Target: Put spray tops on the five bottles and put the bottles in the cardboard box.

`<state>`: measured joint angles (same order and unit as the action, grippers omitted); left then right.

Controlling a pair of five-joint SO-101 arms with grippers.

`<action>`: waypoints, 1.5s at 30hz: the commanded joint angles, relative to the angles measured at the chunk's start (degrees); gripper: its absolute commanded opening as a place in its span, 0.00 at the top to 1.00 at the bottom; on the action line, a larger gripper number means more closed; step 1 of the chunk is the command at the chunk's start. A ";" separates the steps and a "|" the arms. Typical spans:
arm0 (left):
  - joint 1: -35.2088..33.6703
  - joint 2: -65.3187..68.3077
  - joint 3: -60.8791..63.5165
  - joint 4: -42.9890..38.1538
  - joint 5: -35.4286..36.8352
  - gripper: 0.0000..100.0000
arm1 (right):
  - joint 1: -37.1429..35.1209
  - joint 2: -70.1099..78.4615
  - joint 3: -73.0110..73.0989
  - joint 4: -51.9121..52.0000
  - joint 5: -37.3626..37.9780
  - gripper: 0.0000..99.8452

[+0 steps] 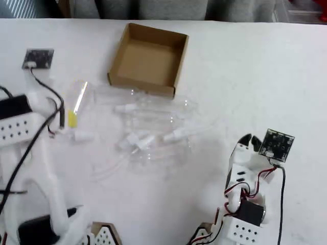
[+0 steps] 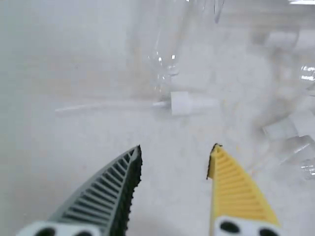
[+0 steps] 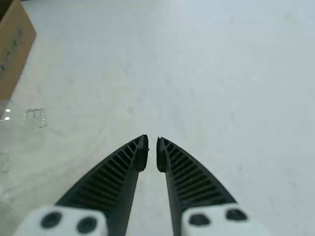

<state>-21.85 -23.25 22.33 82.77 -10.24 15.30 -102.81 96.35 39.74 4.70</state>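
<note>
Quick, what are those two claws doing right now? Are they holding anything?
Left gripper: open, holding nothing, near a spray top.
Right gripper: shut, holding nothing.

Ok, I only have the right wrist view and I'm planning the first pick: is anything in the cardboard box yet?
Observer: No. The high view shows the cardboard box empty inside.
Operator: Where are the bottles?
Observer: The clear bottles lie on their sides in a loose heap on the table, between the box and the arms.
Operator: What about the left arm?
Observer: The left gripper is open and holds nothing, with a loose spray top and its tube lying on the table just ahead of its tips.
</note>
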 commanded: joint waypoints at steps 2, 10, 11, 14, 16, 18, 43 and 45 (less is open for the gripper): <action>-1.45 -15.08 22.42 -12.04 3.78 0.77 | -7.52 -0.66 -0.70 -3.56 8.62 0.98; -6.02 -35.91 43.69 -18.81 3.60 0.77 | -14.55 7.60 -16.53 2.07 8.62 0.98; -6.64 -38.20 45.10 -19.25 3.52 0.77 | -14.64 11.38 -19.43 1.98 8.62 0.98; -6.99 -43.65 49.32 -19.52 1.76 0.77 | -14.73 26.15 -29.45 2.07 6.95 0.98; -6.90 -45.85 51.78 -20.57 -0.44 0.77 | -14.81 37.41 -36.84 2.24 3.34 0.98; -6.81 -46.46 53.98 -22.24 -1.05 0.77 | -15.08 47.96 -43.78 2.24 -0.18 0.98; -4.53 -46.46 58.99 -27.96 -4.04 0.77 | -31.69 121.54 -114.11 18.77 -13.01 0.88; -4.53 -46.46 58.99 -27.96 -4.04 0.77 | -31.78 125.85 -117.89 18.86 -13.01 0.88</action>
<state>-27.21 -68.70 81.49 56.13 -13.85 -15.74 19.56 -14.24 58.20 -7.96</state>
